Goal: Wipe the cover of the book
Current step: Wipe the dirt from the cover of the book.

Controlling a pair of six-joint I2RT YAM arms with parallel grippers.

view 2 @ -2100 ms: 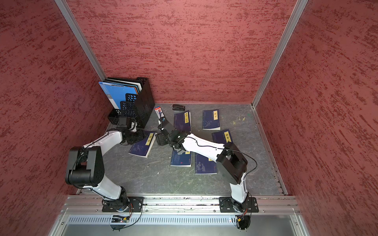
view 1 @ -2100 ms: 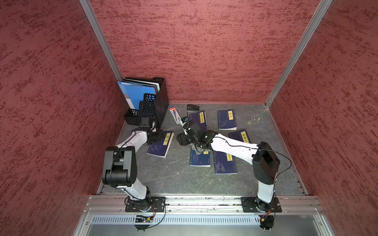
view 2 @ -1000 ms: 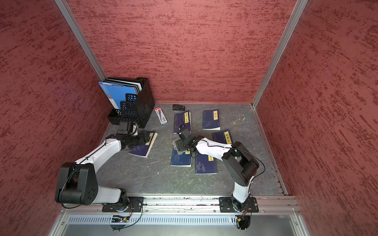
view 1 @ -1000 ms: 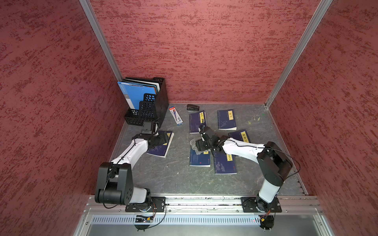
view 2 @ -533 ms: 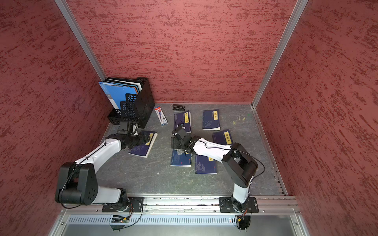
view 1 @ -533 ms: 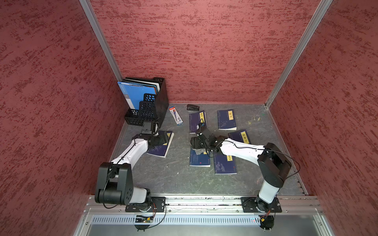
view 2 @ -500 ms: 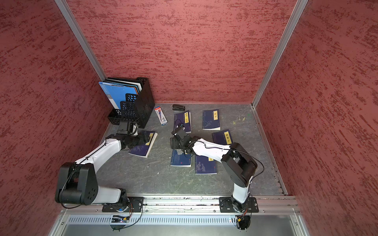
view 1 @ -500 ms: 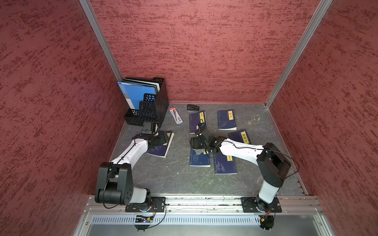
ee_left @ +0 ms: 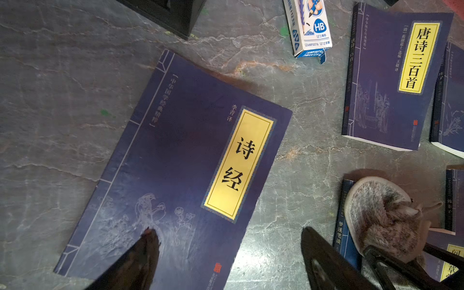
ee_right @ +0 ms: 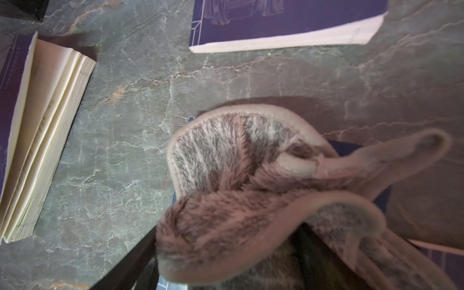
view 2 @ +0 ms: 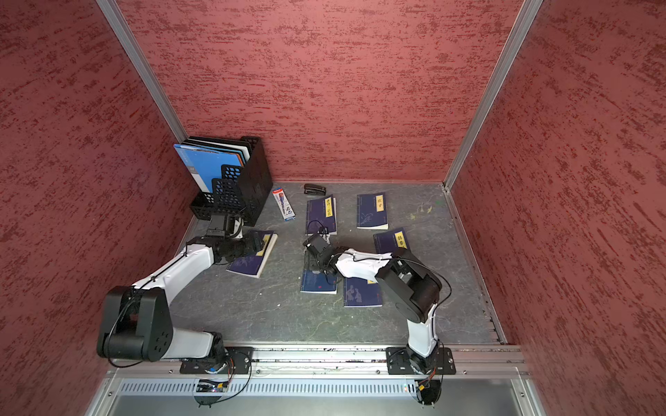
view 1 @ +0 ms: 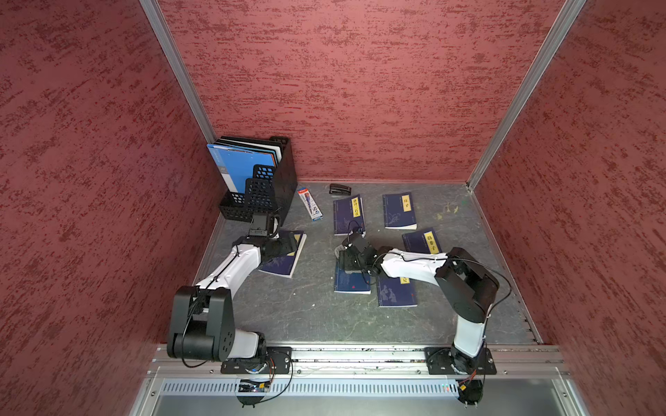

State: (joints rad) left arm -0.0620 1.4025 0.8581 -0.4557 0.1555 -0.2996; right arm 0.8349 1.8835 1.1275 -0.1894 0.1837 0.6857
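Observation:
Several dark blue books with yellow title labels lie on the grey table. My right gripper (view 1: 346, 259) (ee_right: 229, 238) is closing on a fluffy grey-pink cloth (ee_right: 226, 155) (ee_left: 381, 213). The cloth rests on the far end of the middle book (view 1: 351, 282) (view 2: 319, 282). My left gripper (view 1: 288, 245) (ee_left: 227, 231) is open and low over the near corner of the left book (view 1: 283, 263) (ee_left: 180, 160). One fingertip is over that cover and the other over bare table, with nothing between them.
Other blue books (view 1: 347, 216) (view 1: 398, 210) (view 1: 421, 241) (view 1: 396, 293) lie round the middle one. A pencil box (view 1: 310, 203) and a black stapler (view 1: 340, 189) sit at the back. A black file holder (view 1: 266, 173) stands back left. Red walls close three sides.
Two seconds ago the right gripper was farther left, off the middle book; it has come right onto it and barely shifted since. The left arm stretched out low over the left book.

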